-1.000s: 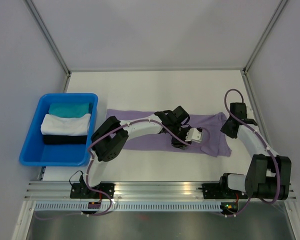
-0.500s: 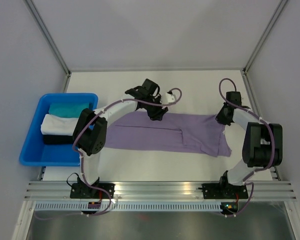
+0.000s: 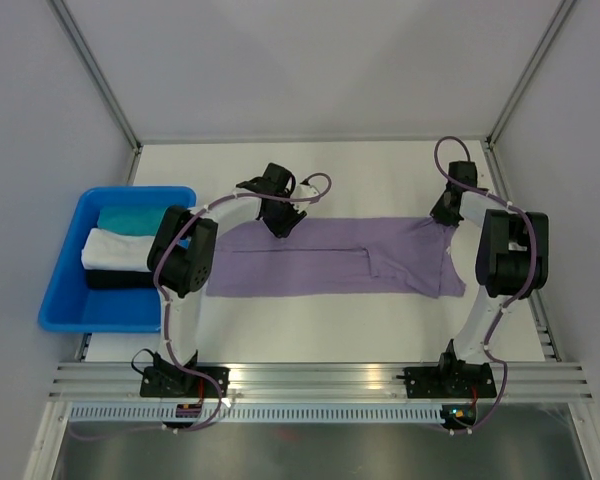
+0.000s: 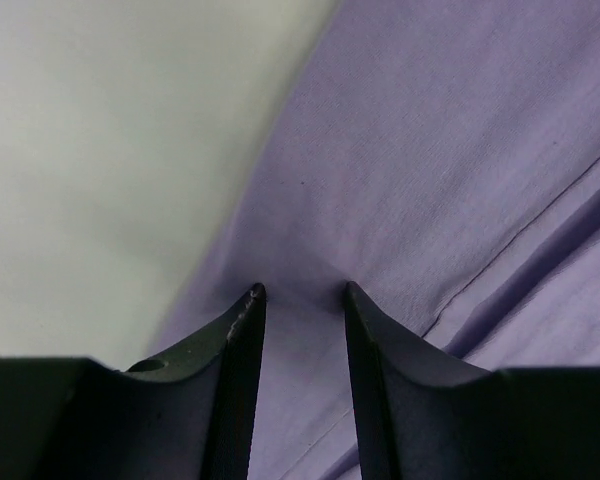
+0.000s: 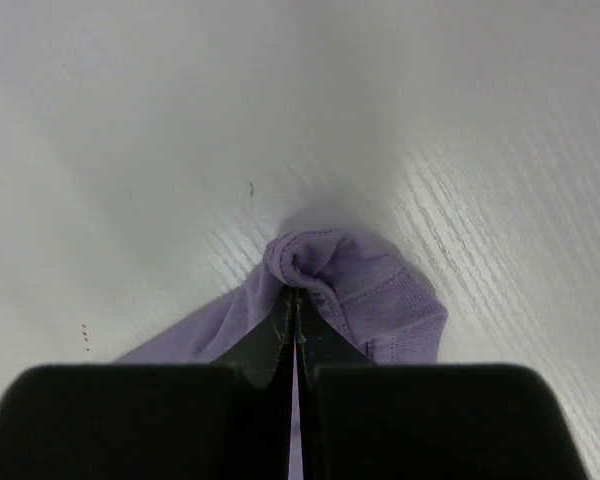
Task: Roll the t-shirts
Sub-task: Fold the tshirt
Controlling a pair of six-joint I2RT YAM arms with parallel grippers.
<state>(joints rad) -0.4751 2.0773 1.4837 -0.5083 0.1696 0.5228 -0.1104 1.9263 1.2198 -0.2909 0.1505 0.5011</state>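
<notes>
the t-shirt point(image 3: 330, 258) lies spread on the table point(image 3: 380, 180), right of the bin point(image 3: 105, 320).

White-linked arms point(image 3: 230, 207), black joints, looping purple cables point(image 3: 327, 182), black tapered fingers point(image 4: 235, 390).

I read the t-shirt point(image 3: 330, 258) as plain lavender. Left tool point(image 4: 303, 288) and right tool point(image 5: 295, 293): black. The surface point(image 3: 380, 170) beneath them: white. Left of the left tool: blue bin point(image 3: 60, 305), teal bundle point(image 3: 140, 216), white bundle point(image 3: 130, 250).
</notes>
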